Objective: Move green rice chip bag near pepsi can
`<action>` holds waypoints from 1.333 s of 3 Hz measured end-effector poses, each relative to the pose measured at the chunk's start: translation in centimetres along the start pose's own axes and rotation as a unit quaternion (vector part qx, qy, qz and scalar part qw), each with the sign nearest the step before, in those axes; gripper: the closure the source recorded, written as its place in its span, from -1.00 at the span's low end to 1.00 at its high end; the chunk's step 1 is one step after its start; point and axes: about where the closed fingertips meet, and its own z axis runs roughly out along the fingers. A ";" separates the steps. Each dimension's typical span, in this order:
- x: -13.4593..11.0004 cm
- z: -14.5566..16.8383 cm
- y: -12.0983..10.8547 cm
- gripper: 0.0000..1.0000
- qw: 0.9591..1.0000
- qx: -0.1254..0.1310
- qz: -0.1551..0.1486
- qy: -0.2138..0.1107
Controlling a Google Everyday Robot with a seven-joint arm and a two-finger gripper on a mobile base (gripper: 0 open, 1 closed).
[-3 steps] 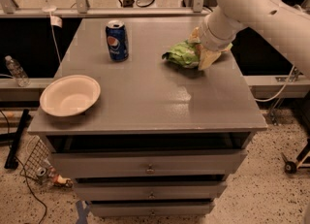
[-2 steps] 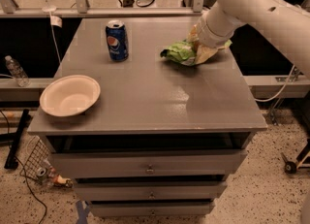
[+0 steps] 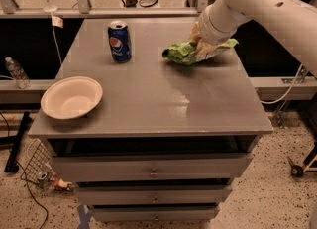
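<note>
The green rice chip bag [image 3: 181,53] is crinkled and sits at the far right of the grey table top [image 3: 148,99]. My gripper [image 3: 202,46] comes down from the white arm [image 3: 262,5] onto the bag's right half and is shut on it, with green foil showing on both sides of the fingers. The bag's left end touches or hangs just above the table. The pepsi can [image 3: 120,41] stands upright to the bag's left, about a bag's width away.
A pale empty bowl [image 3: 72,97] sits at the table's front left corner. A clear plastic bottle [image 3: 16,72] stands on a ledge left of the table. Drawers are below the top, and a railing runs behind the table.
The gripper has closed in on the bag and drawn it slightly back and up. The bag now spreads out on both sides of the fingers. The can and bowl have not moved.
</note>
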 end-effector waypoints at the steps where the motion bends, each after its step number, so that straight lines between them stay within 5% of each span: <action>1: -0.2 0.1 0.0 1.00 1.000 0.000 -0.003 -0.002; 2: -2.2 -0.7 -1.7 1.00 0.998 0.030 -0.040 -0.027; 3: -5.4 -2.3 -4.5 1.00 0.990 0.085 -0.087 -0.076; 4: -7.2 -2.9 -5.6 1.00 0.983 0.107 -0.111 -0.101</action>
